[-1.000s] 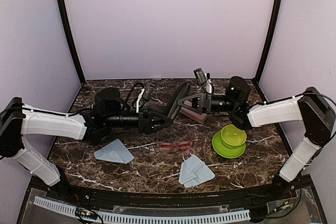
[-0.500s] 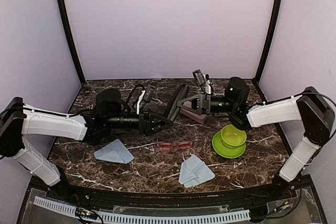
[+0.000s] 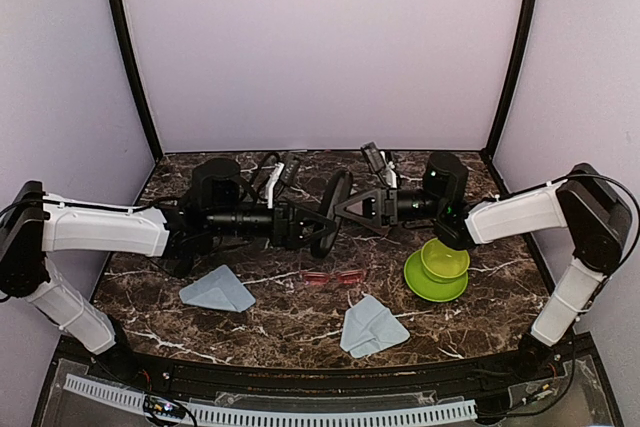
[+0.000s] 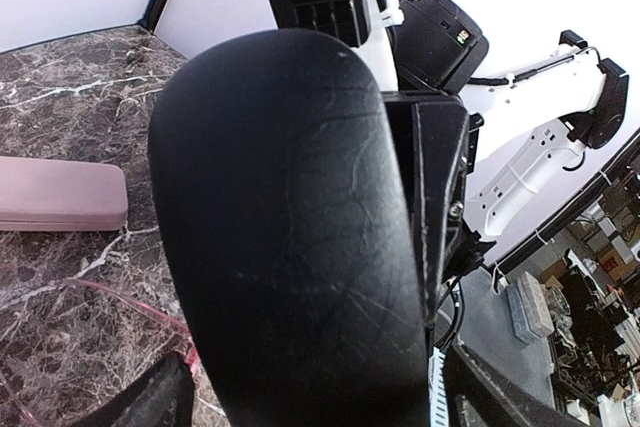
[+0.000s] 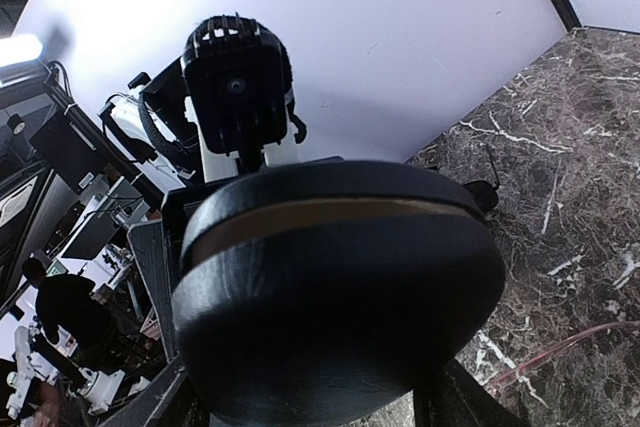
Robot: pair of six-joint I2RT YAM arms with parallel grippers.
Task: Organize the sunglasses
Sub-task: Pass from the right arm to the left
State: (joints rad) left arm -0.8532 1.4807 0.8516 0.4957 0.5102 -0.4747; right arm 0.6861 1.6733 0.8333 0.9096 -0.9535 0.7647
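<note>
A black hard case (image 3: 336, 194) stands on edge above the table's middle, held between my two grippers. My right gripper (image 3: 352, 209) comes in from the right and is shut on it; in the right wrist view the black case (image 5: 340, 297) fills the gap between the fingers, a tan strip showing along its seam. My left gripper (image 3: 318, 227) reaches in from the left, jaws open to either side of the black case (image 4: 290, 227), with a gap at the right finger. The red-pink sunglasses (image 3: 333, 276) lie flat in front of the case.
A pink case (image 4: 60, 194) lies on the marble behind the grippers. A green bowl on a green plate (image 3: 437, 265) sits at the right. Two light blue folded cloths lie near the front, one at the left (image 3: 217, 290) and one at the centre (image 3: 371, 327).
My left gripper's jaws have widened around the black case. Both grippers have drawn closer together, and the case stands more upright between them.
</note>
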